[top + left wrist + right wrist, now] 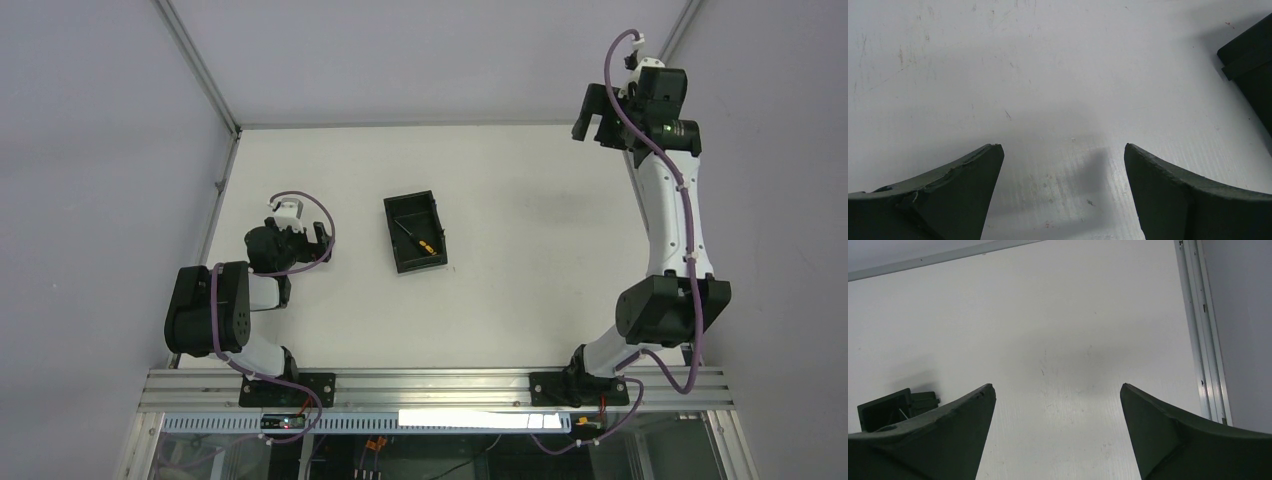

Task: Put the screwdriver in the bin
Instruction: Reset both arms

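Top view: the bin [415, 232], a small black open tray, sits on the white table [540, 270] a little left of centre, its long side running near to far with a slight tilt. The screwdriver [419, 238] lies inside it on the floor, slanted across, with the thin dark shaft toward the far left corner and the orange-yellow and black handle toward the near right wall. The left arm [210, 310] is folded low at the near left, its wrist beside the bin but apart from it. The right arm [672, 210] reaches up along the right edge, and the right gripper [597, 126] hangs over the far right corner, well apart from the bin, its claw spread with nothing in it.

Left wrist view: the left gripper [1063, 146] hovers close over scuffed bare table. Its two dark fingers [958, 195] stand wide apart and hold nothing. A corner of the bin [1250, 55] shows at the upper right edge; its inside is out of sight here.

Right wrist view: the fingers [948, 435] are parted over bare table. The bin [883, 412] shows small and far at the left, partly behind the left finger, and its contents are too small to tell. An aluminium rail [1198, 340] runs along the right table edge
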